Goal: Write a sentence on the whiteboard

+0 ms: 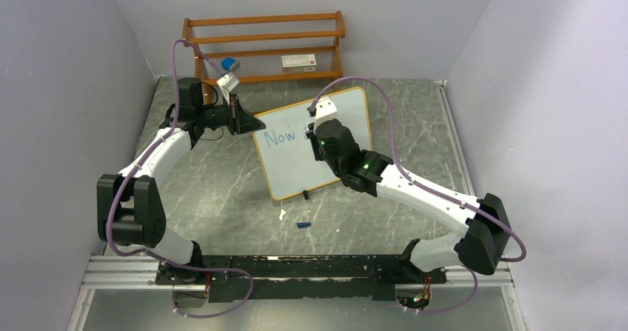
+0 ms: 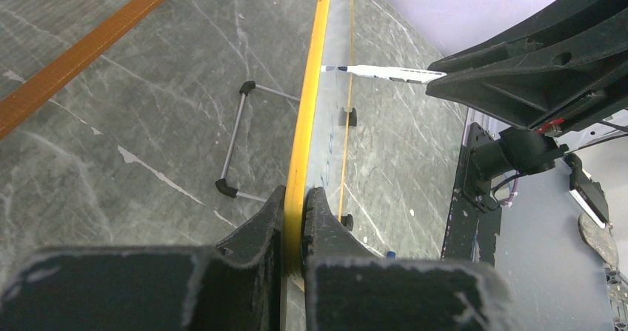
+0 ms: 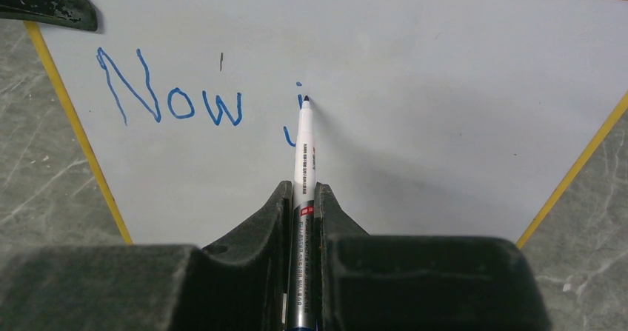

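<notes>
Whiteboard (image 2: 314, 72) edge sits clamped in left gripper (image 2: 295, 201)

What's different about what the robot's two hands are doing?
The left hand pinches the yellow frame edge of the whiteboard, while the right hand grips a marker. The left hand sits at the board's edge; the right hand faces its white front, with the marker tip at the blue writing. Both hands are black and shut tight.
</notes>
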You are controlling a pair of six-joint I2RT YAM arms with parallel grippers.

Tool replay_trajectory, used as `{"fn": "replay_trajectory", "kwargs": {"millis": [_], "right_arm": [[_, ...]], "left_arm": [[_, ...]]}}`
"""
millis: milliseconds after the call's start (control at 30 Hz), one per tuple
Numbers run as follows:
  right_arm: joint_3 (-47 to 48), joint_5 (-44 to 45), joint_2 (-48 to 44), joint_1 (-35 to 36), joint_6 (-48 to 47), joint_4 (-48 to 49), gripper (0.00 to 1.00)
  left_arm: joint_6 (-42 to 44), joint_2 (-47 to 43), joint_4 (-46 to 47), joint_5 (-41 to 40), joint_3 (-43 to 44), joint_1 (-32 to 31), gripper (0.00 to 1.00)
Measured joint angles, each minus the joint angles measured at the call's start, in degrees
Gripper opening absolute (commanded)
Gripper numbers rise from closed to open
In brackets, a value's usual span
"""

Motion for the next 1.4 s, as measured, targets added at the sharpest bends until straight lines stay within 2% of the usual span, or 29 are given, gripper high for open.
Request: {"fn": "replay_trajectory", "kwargs": {"millis": [1400], "right_arm": [[-0.9, 0.2, 0.0, -0.2, 0.7, -1.3, 0.00]], "left_arm": [[0.0, 0.0, 0.0, -0.1, 0.0, 0.0, 0.05]]}}
